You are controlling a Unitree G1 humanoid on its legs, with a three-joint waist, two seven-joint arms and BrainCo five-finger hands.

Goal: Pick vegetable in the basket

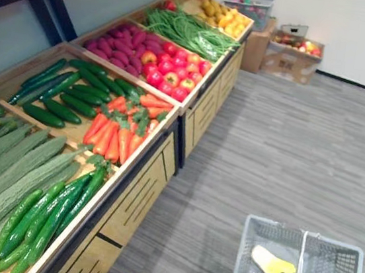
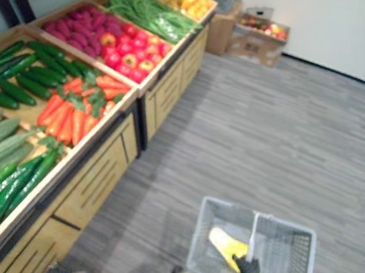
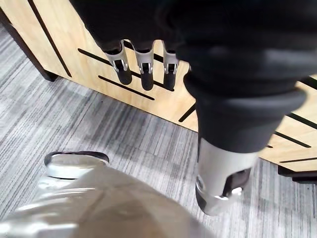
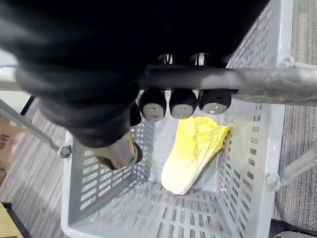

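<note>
Bright even light, soft shadows

Wooden stand (image 1: 141, 198) carries cucumbers (image 1: 67, 96), carrots (image 1: 113, 134), apples (image 1: 174, 69) (green beans (image 1: 188, 34) beyond); cardboard box (image 1: 288, 63) on the floor (image 1: 286, 156).

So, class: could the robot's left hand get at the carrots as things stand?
Probably yes: the left hand hangs empty, low by the stand's front panel, and the carrots lie uncovered on top; it would have to rise first.

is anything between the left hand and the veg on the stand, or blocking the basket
The left hand hangs low beside the stand's wooden front, below the vegetables on top. The basket is open-topped; only its handle, gripped by the right hand, crosses it.
</note>
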